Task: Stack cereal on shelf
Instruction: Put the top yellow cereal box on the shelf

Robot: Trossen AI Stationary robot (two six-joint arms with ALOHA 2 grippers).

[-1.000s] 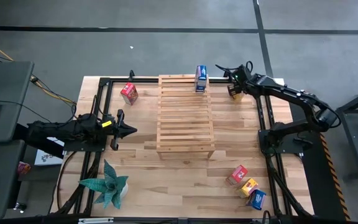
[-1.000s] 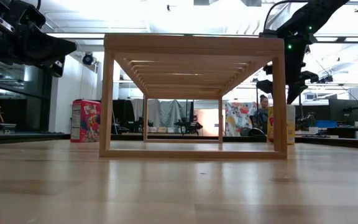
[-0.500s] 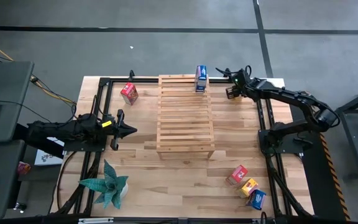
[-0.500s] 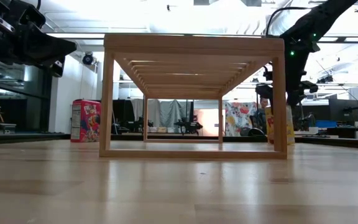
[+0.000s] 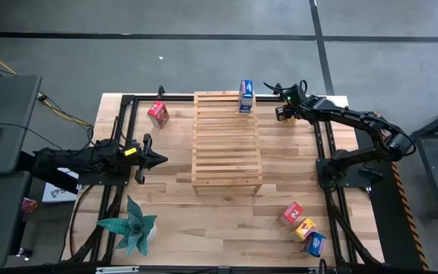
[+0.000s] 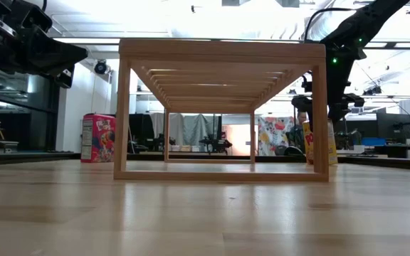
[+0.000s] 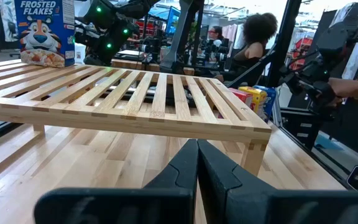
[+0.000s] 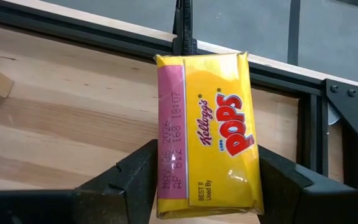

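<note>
The light-wood slatted rack [image 5: 226,141] stands mid-table. A blue cereal box [image 5: 246,96] stands upright on its far right corner. A red box [image 5: 158,114] stands on the table left of the rack. My right gripper [image 5: 283,111] is at the far right, over a yellow cereal box [image 8: 216,124] and part open. In the low view that box [image 6: 317,144] stands beside the rack's right leg. My left gripper [image 5: 160,159] waits shut, left of the rack. Three more boxes, red [image 5: 289,215], yellow [image 5: 304,228] and blue [image 5: 315,243], lie near the right near corner. My right gripper has the yellow box between its two open fingers [image 8: 135,177], one on each side. It comes from above, pointing down. In the low view the box's bottom [image 6: 319,162] is at table level.
A teal plant [image 5: 131,227] stands at the near left corner. Black frame rails [image 5: 322,144] run along the table's left, far and right edges. Bare wood lies between the rack and the near edge. A person shows in the room beyond.
My right gripper has come down over the yellow box at the far right and moved slightly toward the rack. Its fingers now flank the box, which it hides in the high view. The left arm has kept still.
</note>
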